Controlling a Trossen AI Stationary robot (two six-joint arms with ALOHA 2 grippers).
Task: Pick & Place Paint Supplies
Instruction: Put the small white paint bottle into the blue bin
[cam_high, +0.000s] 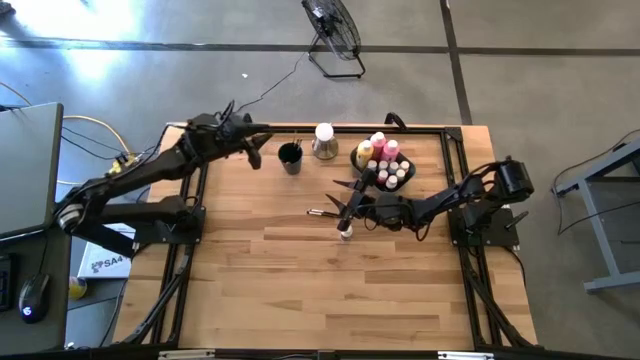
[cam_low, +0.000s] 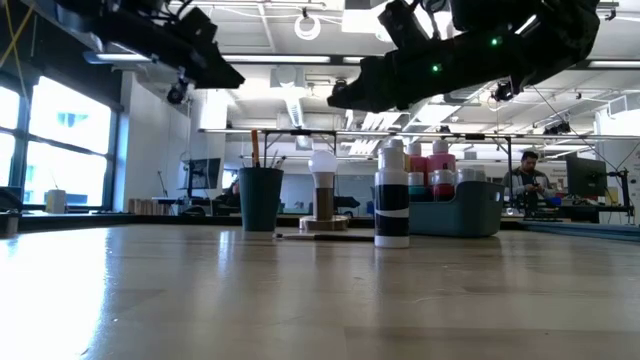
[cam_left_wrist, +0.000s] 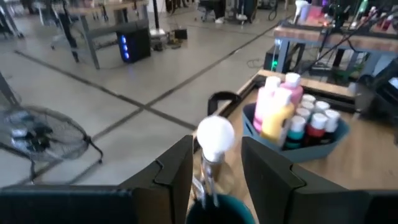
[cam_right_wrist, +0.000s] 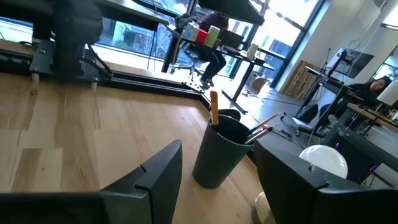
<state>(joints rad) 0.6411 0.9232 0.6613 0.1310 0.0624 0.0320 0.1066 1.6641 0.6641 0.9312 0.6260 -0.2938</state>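
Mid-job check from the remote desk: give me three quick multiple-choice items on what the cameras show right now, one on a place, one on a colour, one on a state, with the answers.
1. Where does the lone bottle with the dark band stand?
A. inside the bin
B. on the bare tabletop, under the right gripper
C. inside the dark cup

2. What colour is the round-topped thing between cup and bin?
A. white
B. red
C. green

3. How do the left gripper's fingers stand?
A. clamped on a brush
B. clamped on a pink bottle
C. apart, holding nothing

Answers:
1 B: the low view shows it alone on the wood, in front of the bin, with the right gripper above it.
2 A: white in the high, low and left wrist views.
3 C: the left wrist view shows the left gripper with a bare gap, above the dark cup.
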